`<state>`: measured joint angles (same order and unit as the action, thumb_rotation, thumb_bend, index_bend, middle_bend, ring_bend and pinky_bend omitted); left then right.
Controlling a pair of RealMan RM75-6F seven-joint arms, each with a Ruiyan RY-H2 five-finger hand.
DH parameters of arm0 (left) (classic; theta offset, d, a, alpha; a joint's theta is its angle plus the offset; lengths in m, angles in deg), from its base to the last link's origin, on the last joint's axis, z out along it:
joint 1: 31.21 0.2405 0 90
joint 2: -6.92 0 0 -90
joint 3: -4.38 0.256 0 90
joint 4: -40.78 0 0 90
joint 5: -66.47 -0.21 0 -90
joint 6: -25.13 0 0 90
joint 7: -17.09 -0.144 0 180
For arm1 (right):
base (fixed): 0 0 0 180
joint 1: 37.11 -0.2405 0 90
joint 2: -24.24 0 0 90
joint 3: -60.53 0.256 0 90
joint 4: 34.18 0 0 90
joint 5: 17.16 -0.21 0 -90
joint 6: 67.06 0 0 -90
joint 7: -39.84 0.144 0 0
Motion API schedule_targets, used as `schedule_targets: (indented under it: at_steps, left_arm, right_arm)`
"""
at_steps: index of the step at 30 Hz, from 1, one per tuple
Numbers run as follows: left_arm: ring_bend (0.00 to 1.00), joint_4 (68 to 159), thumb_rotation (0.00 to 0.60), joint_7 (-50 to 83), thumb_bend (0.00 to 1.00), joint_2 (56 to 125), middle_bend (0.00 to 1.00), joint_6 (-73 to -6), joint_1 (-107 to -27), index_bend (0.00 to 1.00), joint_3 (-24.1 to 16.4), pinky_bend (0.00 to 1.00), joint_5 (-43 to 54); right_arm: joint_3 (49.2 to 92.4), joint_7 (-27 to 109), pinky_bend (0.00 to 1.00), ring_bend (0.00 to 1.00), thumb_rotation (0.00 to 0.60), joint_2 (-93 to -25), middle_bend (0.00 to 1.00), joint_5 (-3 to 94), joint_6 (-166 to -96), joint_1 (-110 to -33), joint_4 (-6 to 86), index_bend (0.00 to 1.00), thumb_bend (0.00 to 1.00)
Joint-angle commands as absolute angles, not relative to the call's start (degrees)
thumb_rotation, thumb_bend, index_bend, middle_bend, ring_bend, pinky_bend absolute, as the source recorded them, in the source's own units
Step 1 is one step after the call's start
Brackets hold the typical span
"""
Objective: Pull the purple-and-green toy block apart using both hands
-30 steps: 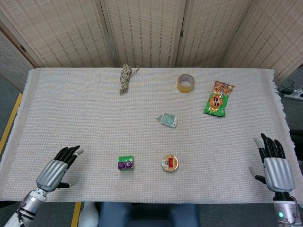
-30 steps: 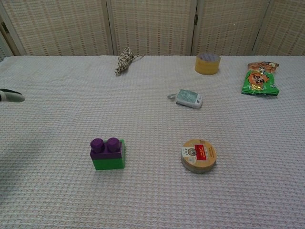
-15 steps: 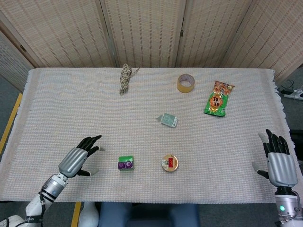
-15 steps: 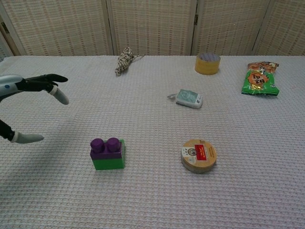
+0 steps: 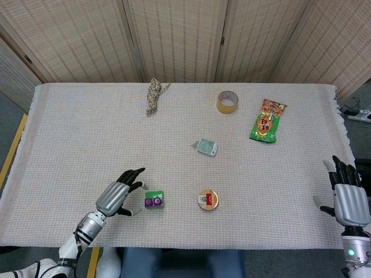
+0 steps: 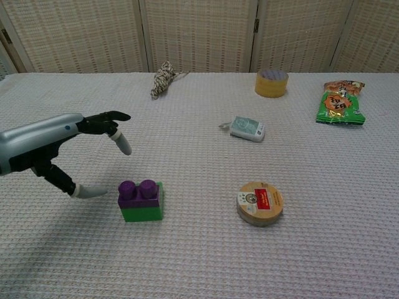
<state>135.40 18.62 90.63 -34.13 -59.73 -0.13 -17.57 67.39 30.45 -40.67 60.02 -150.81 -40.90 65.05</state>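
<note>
The toy block (image 5: 153,200) (image 6: 141,200) stands on the table cloth near the front, purple part on top of the green part. My left hand (image 5: 117,196) (image 6: 59,146) hovers just left of it, fingers spread and holding nothing; its thumb tip lies close to the block's left side without a visible touch. My right hand (image 5: 348,194) stays at the table's right edge, fingers apart and empty. The chest view does not show the right hand.
A round tin (image 5: 207,200) (image 6: 259,203) lies right of the block. Further back are a small grey-green device (image 5: 206,147), a tape roll (image 5: 227,102), a green snack bag (image 5: 266,120) and a coiled rope (image 5: 153,95). A woven screen closes off the back.
My left hand has travelled right across the cloth, from the front left corner to just beside the block. My right hand has drifted slightly right and away from the front edge.
</note>
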Motion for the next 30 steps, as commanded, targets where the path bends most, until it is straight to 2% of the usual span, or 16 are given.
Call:
schedule_targets:
  at_steps: [1, 8, 18, 30]
  left_arm:
    - [0.0, 134.47, 0.6, 18.46, 0.27, 92.02, 0.04, -33.74, -60.24, 0.38, -0.24, 0.07, -16.39]
    - [0.0, 132.0, 0.6, 18.51, 0.27, 95.72, 0.04, -35.32, -60.38, 0.4, -0.72, 0.06, -15.38]
    - [0.0, 127.66, 0.6, 18.93, 0.27, 99.59, 0.04, -36.36, -60.16, 0.4, 0.31, 0.06, -15.18]
    - [0.0, 123.01, 0.6, 20.52, 0.27, 103.34, 0.04, -35.61, -60.87, 0.44, 0.41, 0.05, -14.62]
  right_arm:
    - [67.48, 30.82, 0.0, 0.0, 0.6, -40.49, 0.0, 59.9, -150.91, -40.83, 65.1, 0.0, 0.29]
    - [67.65, 35.56, 0.0, 0.0, 0.6, -38.1, 0.0, 60.59, -151.79, -39.89, 65.96, 0.0, 0.29]
    - [68.31, 43.75, 0.0, 0.0, 0.6, -35.07, 0.0, 62.24, -156.54, -36.97, 65.67, 0.0, 0.29]
    - [68.62, 44.51, 0.0, 0.0, 0.6, -34.84, 0.0, 61.59, -155.36, -37.32, 65.21, 0.0, 0.29]
